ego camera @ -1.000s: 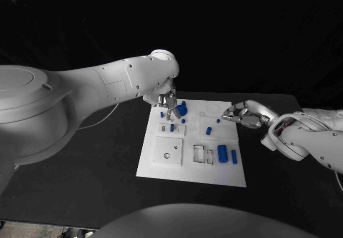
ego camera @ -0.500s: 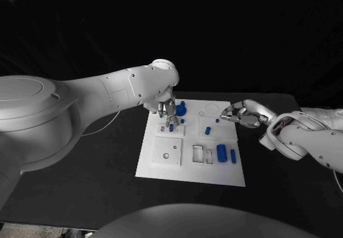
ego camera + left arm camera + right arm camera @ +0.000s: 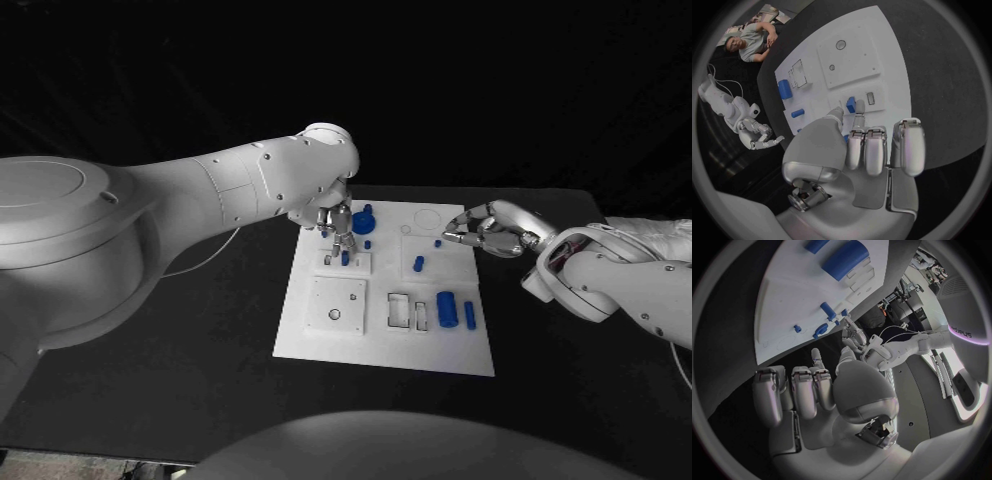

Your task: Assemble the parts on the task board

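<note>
The white task board [image 3: 387, 345] lies flat in the middle of the black table [image 3: 173, 380]. On the part of the board nearest the robot there is a square plate with two small holes [image 3: 338, 301]. Just beside it are two thin slots [image 3: 410, 311], and next to those lies a big blue cylinder [image 3: 449, 307] with a thin blue pin [image 3: 470, 315] right by its side. A bit farther along the board, a short blue peg [image 3: 420, 264] lies near the middle. The left hand [image 3: 335, 218] hangs over the far left part of the board with its fingers pointing down. In the left wrist view, the tips of its thumb and one finger [image 3: 858, 109] are apart, on either side of a small blue part [image 3: 851, 104], which sits by a small slot in a raised white block [image 3: 348, 262]. It looks like the hand does not pinch this part yet, but the fingers hide some of it. Just past this hand is a round blue part [image 3: 364, 223] near the far end of the board. The right hand [image 3: 480, 232] is in the air by the far right edge of the board, with its fingers curled in. It holds nothing that I can see.
</note>
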Robot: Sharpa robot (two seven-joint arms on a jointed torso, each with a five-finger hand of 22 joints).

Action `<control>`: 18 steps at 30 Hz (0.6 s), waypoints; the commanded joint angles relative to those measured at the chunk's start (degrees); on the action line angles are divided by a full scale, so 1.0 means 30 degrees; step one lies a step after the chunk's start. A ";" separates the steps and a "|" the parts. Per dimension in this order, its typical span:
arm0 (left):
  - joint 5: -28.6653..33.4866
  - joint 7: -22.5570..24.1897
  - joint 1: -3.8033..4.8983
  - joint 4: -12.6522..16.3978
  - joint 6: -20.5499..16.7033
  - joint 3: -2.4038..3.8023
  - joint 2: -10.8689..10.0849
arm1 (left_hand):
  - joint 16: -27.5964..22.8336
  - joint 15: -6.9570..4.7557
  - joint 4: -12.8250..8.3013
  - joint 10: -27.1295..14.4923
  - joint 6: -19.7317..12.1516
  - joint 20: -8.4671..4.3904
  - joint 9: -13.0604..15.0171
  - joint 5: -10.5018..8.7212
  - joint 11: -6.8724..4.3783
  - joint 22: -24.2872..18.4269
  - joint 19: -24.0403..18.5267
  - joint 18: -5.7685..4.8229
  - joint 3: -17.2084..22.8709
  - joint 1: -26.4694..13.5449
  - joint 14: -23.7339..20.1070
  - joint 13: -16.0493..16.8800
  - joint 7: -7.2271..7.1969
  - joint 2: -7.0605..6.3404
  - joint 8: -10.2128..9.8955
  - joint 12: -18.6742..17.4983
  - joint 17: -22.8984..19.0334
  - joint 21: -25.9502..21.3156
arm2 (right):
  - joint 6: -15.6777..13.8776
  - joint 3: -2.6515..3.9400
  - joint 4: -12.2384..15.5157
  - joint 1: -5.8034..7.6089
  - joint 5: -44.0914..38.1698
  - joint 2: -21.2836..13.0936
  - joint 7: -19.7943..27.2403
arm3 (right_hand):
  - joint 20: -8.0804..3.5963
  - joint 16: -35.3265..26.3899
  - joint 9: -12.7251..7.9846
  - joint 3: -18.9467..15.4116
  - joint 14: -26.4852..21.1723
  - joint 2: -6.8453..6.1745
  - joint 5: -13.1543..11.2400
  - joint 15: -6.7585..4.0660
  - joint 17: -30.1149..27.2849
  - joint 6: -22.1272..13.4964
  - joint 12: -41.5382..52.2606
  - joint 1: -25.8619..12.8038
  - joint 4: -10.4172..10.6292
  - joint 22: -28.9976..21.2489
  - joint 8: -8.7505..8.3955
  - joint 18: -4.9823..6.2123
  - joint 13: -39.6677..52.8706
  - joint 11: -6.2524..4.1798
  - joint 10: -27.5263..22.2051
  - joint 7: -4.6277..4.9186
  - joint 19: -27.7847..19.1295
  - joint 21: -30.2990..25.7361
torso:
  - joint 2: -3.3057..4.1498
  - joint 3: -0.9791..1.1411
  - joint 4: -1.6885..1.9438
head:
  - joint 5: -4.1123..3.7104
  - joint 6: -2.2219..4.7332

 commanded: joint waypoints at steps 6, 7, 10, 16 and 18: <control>-0.0211 -0.3251 -0.0109 -0.0007 -0.0614 0.0012 0.0057 | 0.0047 -0.0014 -0.0022 0.1949 0.0139 0.0033 -0.0054 -0.0133 -0.0064 0.4324 0.0949 0.0043 0.0259 0.0132 0.1980 0.5004 -0.0007 -0.0032 -0.0019 0.0046 0.5030 -0.0101 | 0.0132 0.0001 -0.0015 0.0002 -0.0148 0.0046 0.0115 | 0.0142 0.0066 -0.0027 -0.0049 0.2024 0.0167 0.0063 0.0123 0.5022 0.0068 -0.0066 -0.0076 0.0021 0.4716 0.0024 -0.0038 0.4966 0.0023 0.2105 0.0057 0.1376 0.0018 | 0.0003 -0.0001 -0.0032 | -0.0006 -0.0004; -0.0211 -0.3245 -0.0120 -0.0023 -0.0657 0.0012 0.0061 | 0.0047 -0.0014 -0.0022 0.1949 0.0139 0.0033 -0.0054 -0.0133 -0.0064 0.4324 0.0949 0.0043 0.0259 0.0132 0.1980 0.5004 -0.0007 -0.0032 -0.0019 0.0046 0.5030 -0.0101 | 0.0133 0.0001 -0.0016 0.0002 -0.0148 0.0044 0.0114 | 0.0142 0.0066 -0.0027 -0.0049 0.2024 0.0167 0.0063 0.0123 0.5022 0.0068 -0.0066 -0.0076 0.0021 0.4716 0.0024 -0.0038 0.4966 0.0023 0.2105 0.0057 0.1376 0.0018 | 0.0005 0.0003 -0.0026 | -0.0015 -0.0004; -0.0212 -0.3221 -0.0148 -0.0094 -0.0766 0.0012 0.0079 | 0.0047 -0.0015 -0.0030 0.1949 0.0140 0.0031 -0.0079 -0.0135 -0.0067 0.4316 0.0934 0.0050 0.0370 0.0127 0.1980 0.5004 -0.0006 -0.0056 -0.0021 0.0046 0.5030 -0.0130 | 0.0135 0.0001 -0.0011 0.0002 -0.0148 0.0035 0.0109 | 0.0142 0.0066 -0.0027 -0.0049 0.2024 0.0167 0.0063 0.0123 0.5022 0.0068 -0.0066 -0.0076 0.0021 0.4716 0.0024 -0.0038 0.4966 0.0023 0.2105 0.0057 0.1376 0.0018 | 0.0011 0.0003 -0.0005 | -0.0052 -0.0004; -0.0213 -0.3199 -0.0234 -0.0231 -0.0939 0.0012 0.0116 | 0.0047 -0.0014 -0.0040 0.1949 0.0122 0.0029 -0.0120 -0.0136 -0.0063 0.4303 0.0910 0.0061 0.0530 0.0113 0.1980 0.5004 -0.0001 -0.0089 -0.0031 0.0046 0.5030 -0.0179 | 0.0131 0.0001 -0.0003 0.0002 -0.0148 0.0043 0.0106 | 0.0141 0.0066 -0.0030 -0.0052 0.2024 0.0165 0.0075 0.0122 0.5022 0.0070 -0.0066 -0.0067 0.0010 0.4706 0.0023 -0.0030 0.4966 0.0023 0.2105 0.0055 0.1354 -0.0006 | 0.0007 0.0007 -0.0012 | -0.0079 -0.0004; -0.0213 -0.3179 -0.0278 -0.0272 -0.0991 0.0012 0.0139 | 0.0047 -0.0013 -0.0052 0.1949 0.0111 0.0029 -0.0146 -0.0134 -0.0062 0.4295 0.0893 0.0068 0.0638 0.0109 0.1980 0.5004 0.0002 -0.0108 -0.0036 0.0046 0.5030 -0.0211 | 0.0124 0.0001 -0.0004 0.0002 -0.0148 0.0047 0.0110 | 0.0141 0.0066 -0.0030 -0.0052 0.2024 0.0165 0.0075 0.0122 0.5022 0.0070 -0.0066 -0.0067 0.0010 0.4706 0.0023 -0.0030 0.4966 0.0023 0.2105 0.0055 0.1354 -0.0006 | 0.0000 0.0007 0.0009 | -0.0101 -0.0004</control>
